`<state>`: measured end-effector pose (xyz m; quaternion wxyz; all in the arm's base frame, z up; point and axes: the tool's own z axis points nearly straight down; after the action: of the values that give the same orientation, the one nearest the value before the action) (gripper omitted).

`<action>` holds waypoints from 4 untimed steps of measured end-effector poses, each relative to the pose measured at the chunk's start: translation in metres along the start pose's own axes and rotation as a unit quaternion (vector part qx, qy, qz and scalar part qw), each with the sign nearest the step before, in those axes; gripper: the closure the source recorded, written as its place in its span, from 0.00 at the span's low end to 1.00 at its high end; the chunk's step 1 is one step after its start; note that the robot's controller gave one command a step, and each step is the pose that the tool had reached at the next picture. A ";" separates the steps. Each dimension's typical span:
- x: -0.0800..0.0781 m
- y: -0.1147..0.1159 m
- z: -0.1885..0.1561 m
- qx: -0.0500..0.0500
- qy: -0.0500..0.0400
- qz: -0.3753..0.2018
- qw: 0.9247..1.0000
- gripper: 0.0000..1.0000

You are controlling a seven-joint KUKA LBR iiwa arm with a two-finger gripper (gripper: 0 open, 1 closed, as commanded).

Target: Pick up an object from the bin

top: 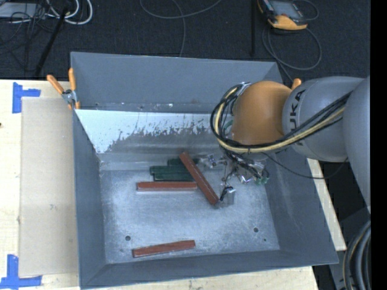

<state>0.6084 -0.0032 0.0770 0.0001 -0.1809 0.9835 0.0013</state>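
The arm (314, 116) reaches in from the right of the frame, and its orange wrist cover (260, 113) hangs over the right half of the grey bin (181, 89). The jaws are low on the bin floor, right of centre, at the lower end of a brown stick (198, 177) that lies on a slant. Whether they are spread or pinching that stick cannot be told.

The stick's upper end rests by two dark green blocks (170, 173), and a second brown stick (166, 186) lies flat just to its left. A third brown stick (163, 249) lies well apart, near the bottom wall.

This looks like the grasping step, with nothing lifted yet. The next move probably calls for a firm pinch on the slanted stick's end, then a straight lift clear of its neighbours.

The only readable writing is part of the name KUKA in black letters (294, 110) on the grey arm.
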 end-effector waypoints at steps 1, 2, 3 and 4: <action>-0.021 0.035 0.006 0.001 -0.001 0.090 0.996 0.00; 0.008 0.122 -0.006 -0.001 0.002 0.035 0.999 0.00; -0.011 0.076 0.006 0.002 -0.001 0.055 0.998 0.00; -0.016 0.077 -0.001 0.003 -0.009 0.053 0.999 1.00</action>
<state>0.5958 0.0749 0.0779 0.0098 -0.1287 0.9916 0.0005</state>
